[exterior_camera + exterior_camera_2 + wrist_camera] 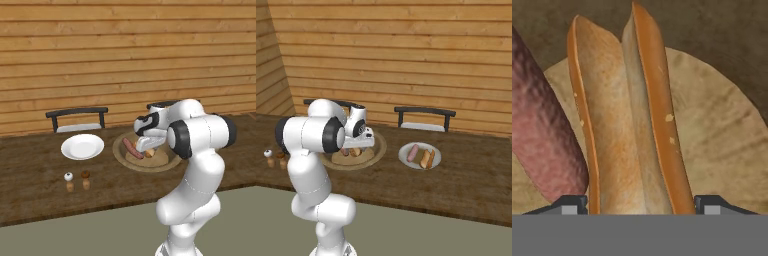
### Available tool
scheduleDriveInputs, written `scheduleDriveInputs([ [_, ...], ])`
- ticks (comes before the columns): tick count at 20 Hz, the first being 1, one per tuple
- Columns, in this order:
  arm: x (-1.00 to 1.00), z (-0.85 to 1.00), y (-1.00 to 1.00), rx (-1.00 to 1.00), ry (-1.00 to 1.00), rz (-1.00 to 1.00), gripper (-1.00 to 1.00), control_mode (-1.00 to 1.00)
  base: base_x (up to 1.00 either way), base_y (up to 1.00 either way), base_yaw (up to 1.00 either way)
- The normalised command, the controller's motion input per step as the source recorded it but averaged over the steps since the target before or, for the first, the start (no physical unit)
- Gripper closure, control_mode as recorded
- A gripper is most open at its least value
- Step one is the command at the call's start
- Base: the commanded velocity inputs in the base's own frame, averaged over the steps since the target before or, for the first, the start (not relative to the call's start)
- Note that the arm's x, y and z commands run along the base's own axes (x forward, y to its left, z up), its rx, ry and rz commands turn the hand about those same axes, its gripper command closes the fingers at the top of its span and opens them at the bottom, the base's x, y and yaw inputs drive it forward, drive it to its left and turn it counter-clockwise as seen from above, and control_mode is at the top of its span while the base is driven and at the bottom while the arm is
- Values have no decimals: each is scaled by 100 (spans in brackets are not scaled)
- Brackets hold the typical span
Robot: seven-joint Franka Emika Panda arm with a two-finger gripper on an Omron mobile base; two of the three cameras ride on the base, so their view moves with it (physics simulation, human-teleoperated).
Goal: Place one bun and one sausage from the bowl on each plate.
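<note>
Half the job looks done. The white plate (419, 155) toward the right end of the worktop (471, 180) already carries a sausage and a bun lying side by side, while the other plate (82, 146), toward the left end and in front of a dark chair (76, 119), is bare. Just nearer the front edge from it stand two tiny shakers (77, 181).

The wooden bowl (122, 155) sits between the plates, close to the back edge, and holds what is left: one sausage (542, 140) and one split bun (629, 125), lying next to each other. The gripper (641, 204) is down inside the bowl with its fingertips (572, 204) straddling the bun, one on each side; they look close to its crust, but I cannot tell whether they have pinched it.

So I would judge that the bun has to go over to the bare plate, and the sausage after it.
</note>
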Motion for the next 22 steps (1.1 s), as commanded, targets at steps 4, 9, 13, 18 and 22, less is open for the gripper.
scheduleDriveInputs([
  [4,-34,26,-16,1,-4,0,100,-100,0,0,0],
  [9,-79,97,5,1,-4,-12,100,-100,0,0,0],
  [13,-71,92,63,0,-12,-12,100,-100,0,0,0],
  [18,-25,71,97,0,-6,-11,100,-100,0,0,0],
  [22,-1,49,100,0,-1,-11,100,-100,0,0,0],
])
